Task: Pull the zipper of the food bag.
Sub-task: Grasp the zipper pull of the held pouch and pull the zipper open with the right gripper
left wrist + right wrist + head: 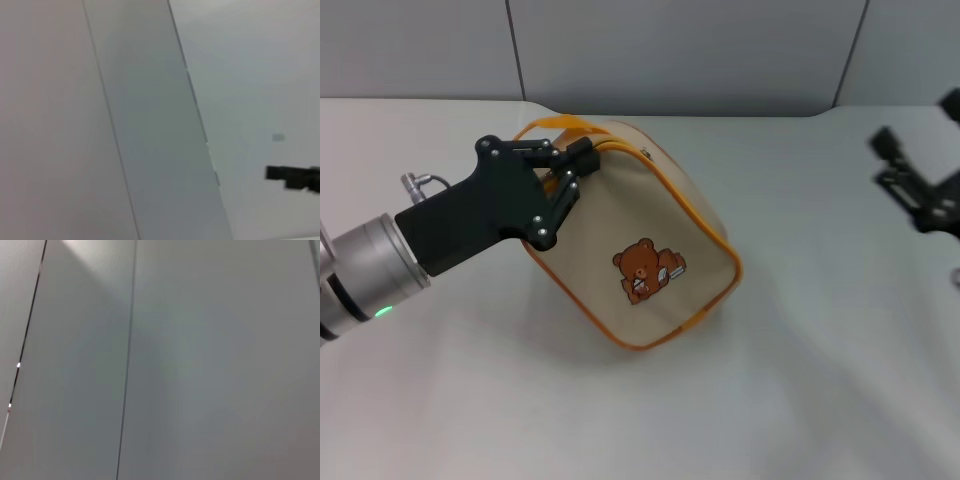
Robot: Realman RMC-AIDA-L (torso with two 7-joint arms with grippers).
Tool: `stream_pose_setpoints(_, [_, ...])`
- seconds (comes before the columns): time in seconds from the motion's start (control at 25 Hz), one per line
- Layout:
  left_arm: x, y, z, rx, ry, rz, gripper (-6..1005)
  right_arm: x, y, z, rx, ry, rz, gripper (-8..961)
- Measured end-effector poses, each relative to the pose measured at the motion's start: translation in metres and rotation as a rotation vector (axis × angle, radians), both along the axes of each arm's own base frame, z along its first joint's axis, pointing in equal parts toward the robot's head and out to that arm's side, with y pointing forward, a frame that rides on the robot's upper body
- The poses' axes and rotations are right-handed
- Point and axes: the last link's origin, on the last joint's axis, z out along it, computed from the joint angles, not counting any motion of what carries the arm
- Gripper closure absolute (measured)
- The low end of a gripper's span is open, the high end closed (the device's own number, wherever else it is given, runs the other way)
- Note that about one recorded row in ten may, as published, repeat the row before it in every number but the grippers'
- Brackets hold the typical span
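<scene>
On white table, left gripper pinches food bag top nr zipper; right gripper spread, well apart.

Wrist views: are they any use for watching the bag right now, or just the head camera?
Head view: evenly lit, sharp on the food bag and left gripper. Left wrist view: blurred wall panels, only a dark smear. Right wrist view: plain grey wall.

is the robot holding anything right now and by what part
The left gripper grips the food bag at its top corner by the orange handle; the right gripper holds nothing.
</scene>
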Motion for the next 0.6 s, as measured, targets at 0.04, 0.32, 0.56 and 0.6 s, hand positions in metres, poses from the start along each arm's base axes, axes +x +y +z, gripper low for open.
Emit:
stream_pose_setpoints(0.04, [0.004,0.003,0.002,-0.014,0.008,-0.013,931,-0.010,0.007,-0.014,0.025,-0.057,0.001,116])
stream_pose_setpoints(0.32, [0.006,0.001,0.012,-0.001,-0.001,-0.054,943,-0.025,0.014,-0.035,0.012,-0.127,0.029,116])
stream_pose_setpoints(0.56, [0.007,0.000,0.012,0.004,0.005,-0.068,944,-0.032,0.018,-0.059,-0.059,-0.275,0.069,116])
stream_pose_setpoints(0.6, [0.007,-0.001,0.011,0.002,0.004,-0.068,945,-0.035,0.017,-0.064,-0.056,-0.301,0.080,116])
